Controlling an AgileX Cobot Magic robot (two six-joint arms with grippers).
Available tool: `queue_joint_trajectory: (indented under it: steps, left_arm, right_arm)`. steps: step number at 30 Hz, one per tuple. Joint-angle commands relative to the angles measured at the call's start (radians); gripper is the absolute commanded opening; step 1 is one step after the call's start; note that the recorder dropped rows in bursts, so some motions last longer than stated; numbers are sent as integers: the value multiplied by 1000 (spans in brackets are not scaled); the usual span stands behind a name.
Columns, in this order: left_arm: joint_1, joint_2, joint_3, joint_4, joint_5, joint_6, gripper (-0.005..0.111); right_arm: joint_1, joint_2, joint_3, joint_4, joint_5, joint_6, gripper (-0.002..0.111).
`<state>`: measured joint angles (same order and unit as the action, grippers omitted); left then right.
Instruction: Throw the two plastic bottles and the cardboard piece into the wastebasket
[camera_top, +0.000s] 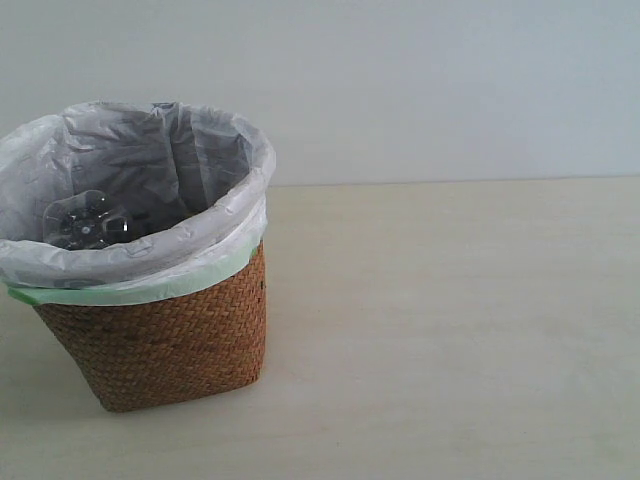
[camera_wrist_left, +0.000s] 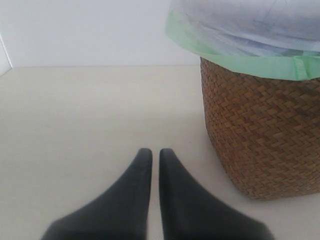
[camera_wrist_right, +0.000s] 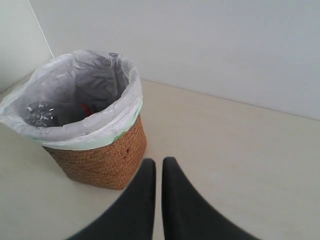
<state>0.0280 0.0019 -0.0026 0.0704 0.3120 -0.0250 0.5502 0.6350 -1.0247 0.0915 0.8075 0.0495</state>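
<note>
Table: my arms work over a pale, smooth table (camera_top: 450, 330), with a plain light wall (camera_top: 450, 90) behind it.
In the way of my sight: from my left wrist, the woven side and the folded bag edge block any look into the basket. In the other two views the puffed bag (camera_top: 215, 150) hides the bottom of the inside.
Left gripper: my left gripper (camera_wrist_left: 155, 152) has its two dark fingers pressed almost together with only a thin slit between them. It pinches nothing and is held well above the table, short of the basket.
Right gripper: my right gripper (camera_wrist_right: 158, 162) also has its fingers drawn together and empty. It sits higher and looks down at the basket from a short way off.
Wastebasket: the wastebasket (camera_top: 170, 340) stands upright at the left of the table. It is brown herringbone wicker, narrower at the foot, and its translucent white bag is folded over the rim with a pale green edge.
Bottle: a clear bottle (camera_top: 85, 222) lies inside the basket against the near wall, its ribbed base facing up.
Red patch: a red patch (camera_wrist_right: 86, 109) shows beside the bottle. I cannot tell what it belongs to.
</note>
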Motion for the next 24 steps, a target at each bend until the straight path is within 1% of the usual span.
queue_joint_trajectory:
  steps: [1,6,11,13,15,17,24]
  left_arm:
    - [-6,-2,3,-7,-4,0,5]
    - [-6,-2,3,-7,-4,0,5]
    - [-6,-2,3,-7,-4,0,5]
    - [-6,-2,3,-7,-4,0,5]
    - [-6,-2,3,-7,-6,0,5]
    - [-6,-2,3,-7,-6,0,5]
    - [-6,-2,3,-7,-6,0,5]
  right_arm:
    - [1,-183,121,-7,-33,-8,0]
    - [1,-403,269,-7,-56,-8,0]
    - [1,-623,345,-32,-27,-8,0]
    - [1,-635,350,-38,6,-6,0]
    - [7,-635,314,-42,123,4,0]
    - [7,-635,301,-34,181,4,0]
    - [7,-635,301,-30,192,4,0]
